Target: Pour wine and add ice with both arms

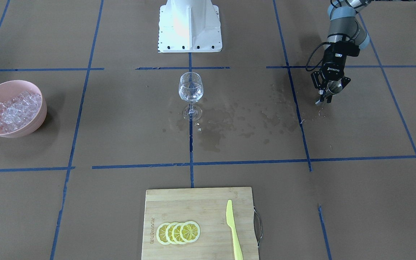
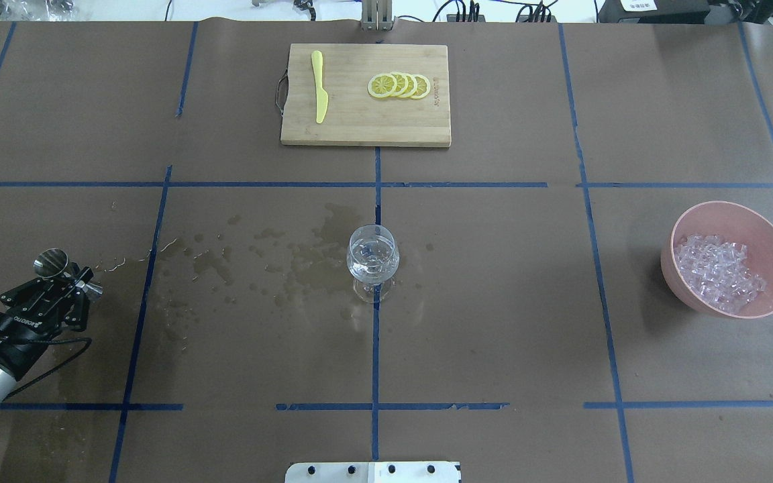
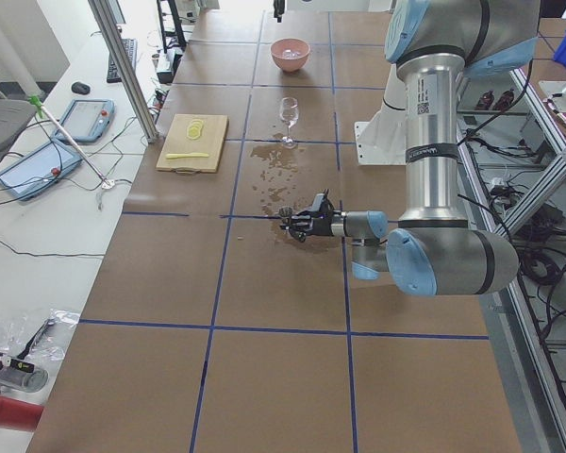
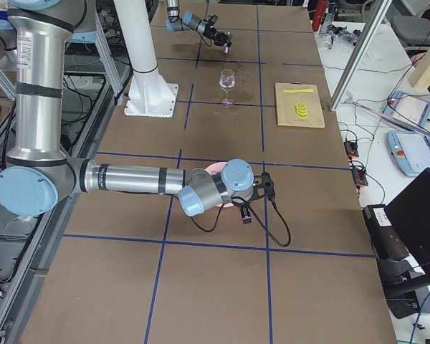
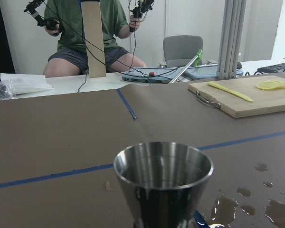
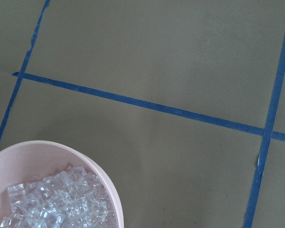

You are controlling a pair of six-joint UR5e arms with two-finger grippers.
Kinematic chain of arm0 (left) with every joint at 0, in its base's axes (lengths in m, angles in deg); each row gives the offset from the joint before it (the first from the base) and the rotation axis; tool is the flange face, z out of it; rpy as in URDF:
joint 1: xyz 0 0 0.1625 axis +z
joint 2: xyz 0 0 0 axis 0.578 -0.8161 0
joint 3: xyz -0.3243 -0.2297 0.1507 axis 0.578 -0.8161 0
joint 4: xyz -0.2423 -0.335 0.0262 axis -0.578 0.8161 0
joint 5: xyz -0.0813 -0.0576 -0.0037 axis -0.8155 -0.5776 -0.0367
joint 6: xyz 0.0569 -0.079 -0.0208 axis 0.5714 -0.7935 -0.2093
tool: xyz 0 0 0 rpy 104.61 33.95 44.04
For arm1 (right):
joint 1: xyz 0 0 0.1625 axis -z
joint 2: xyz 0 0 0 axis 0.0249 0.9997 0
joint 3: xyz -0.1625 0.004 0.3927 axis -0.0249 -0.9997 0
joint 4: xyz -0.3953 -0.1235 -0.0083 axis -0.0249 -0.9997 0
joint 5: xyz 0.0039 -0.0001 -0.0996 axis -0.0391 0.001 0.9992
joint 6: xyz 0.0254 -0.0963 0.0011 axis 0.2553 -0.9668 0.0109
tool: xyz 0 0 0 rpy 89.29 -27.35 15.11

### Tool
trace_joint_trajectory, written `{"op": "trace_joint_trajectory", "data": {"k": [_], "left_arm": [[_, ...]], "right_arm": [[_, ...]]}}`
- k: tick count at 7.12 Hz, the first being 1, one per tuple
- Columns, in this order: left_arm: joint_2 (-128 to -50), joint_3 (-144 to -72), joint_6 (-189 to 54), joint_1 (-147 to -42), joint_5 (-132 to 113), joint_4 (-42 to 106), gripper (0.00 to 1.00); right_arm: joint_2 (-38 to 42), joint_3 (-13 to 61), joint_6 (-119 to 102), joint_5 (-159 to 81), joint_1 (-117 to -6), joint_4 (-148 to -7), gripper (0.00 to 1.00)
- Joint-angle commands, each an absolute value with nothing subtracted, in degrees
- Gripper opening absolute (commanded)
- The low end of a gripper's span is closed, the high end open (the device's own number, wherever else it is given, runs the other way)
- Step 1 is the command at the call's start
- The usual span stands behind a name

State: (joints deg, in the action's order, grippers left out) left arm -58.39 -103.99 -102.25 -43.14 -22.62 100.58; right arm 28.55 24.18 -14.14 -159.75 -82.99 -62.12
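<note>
My left gripper is shut on a steel jigger and holds it low over the table's left part, far from the wine glass. The jigger's cup shows in the lower middle of the left wrist view. The glass stands upright at the table's middle with a little clear wine in it. Ice cubes lie heaped in a pink bowl at the right; they also show in the right wrist view. My right gripper hangs above that bowl; I cannot tell if it is open or shut.
Wet spill patches spread over the brown paper between the jigger and the glass. A wooden cutting board at the far side carries lemon slices and a yellow knife. The white pedestal stands at the robot's side.
</note>
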Motion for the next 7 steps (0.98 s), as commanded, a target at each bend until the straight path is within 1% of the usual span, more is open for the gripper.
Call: {"op": "trace_joint_trajectory", "data": {"k": [1, 3, 5, 6, 7], "left_arm": [[-59.1, -103.2, -102.2, -43.1, -23.8, 100.5, 0.0], [-59.2, -103.1, -102.2, -43.2, -25.0, 100.4, 0.0], [-59.2, -103.0, -102.2, -43.2, -25.0, 100.4, 0.19], [-59.2, -103.0, -102.2, -43.2, -25.1, 100.4, 0.35], [-59.2, -103.0, -102.2, -43.2, -25.5, 100.4, 0.39]], "right_arm": [[28.6, 24.2, -14.1, -159.8, -83.0, -62.1, 1.0], [28.6, 24.2, -14.1, -159.8, -83.0, -62.1, 1.0], [28.6, 24.2, -14.1, -159.8, -83.0, -62.1, 1.0], [28.6, 24.2, -14.1, -159.8, -83.0, -62.1, 1.0], [28.6, 24.2, -14.1, -159.8, -83.0, -62.1, 1.0]]}}
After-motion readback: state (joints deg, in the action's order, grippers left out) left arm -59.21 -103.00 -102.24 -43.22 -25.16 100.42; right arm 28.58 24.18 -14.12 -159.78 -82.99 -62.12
